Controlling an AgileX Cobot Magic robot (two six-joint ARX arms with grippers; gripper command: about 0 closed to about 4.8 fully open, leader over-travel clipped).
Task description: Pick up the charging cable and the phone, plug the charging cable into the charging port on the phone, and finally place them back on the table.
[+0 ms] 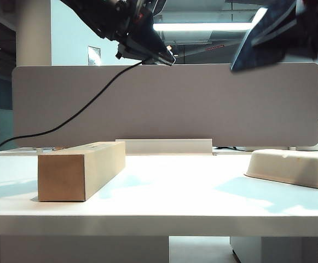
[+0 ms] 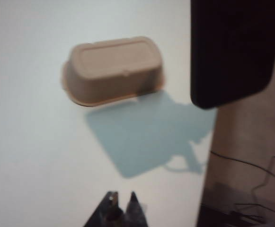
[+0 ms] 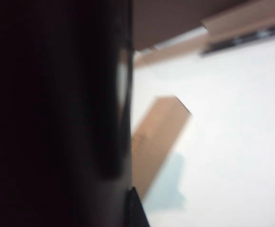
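High over the table (image 1: pixel 164 192), my left gripper (image 1: pixel 164 56) is shut on the plug end of the charging cable (image 1: pixel 82 112). The thin black cord hangs down and off to the left. In the left wrist view its fingers (image 2: pixel 120 202) pinch the dark plug (image 2: pixel 112 208) between them. My right gripper (image 1: pixel 304 27) at the upper right is shut on the phone (image 1: pixel 260 41), a dark slab tilted in the air with its lower end towards the left gripper. The phone (image 3: pixel 57 113) fills half the right wrist view beside one fingertip (image 3: pixel 135 210). It also shows in the left wrist view (image 2: pixel 232 52). The charging port is too small to make out.
A cardboard box (image 1: pixel 82 170) stands on the left of the table. A beige tray (image 1: pixel 295 167) lies upside down on the right, also seen as a beige tray (image 2: pixel 113 71) below the left gripper. A grey divider panel (image 1: pixel 202 104) runs along the back.
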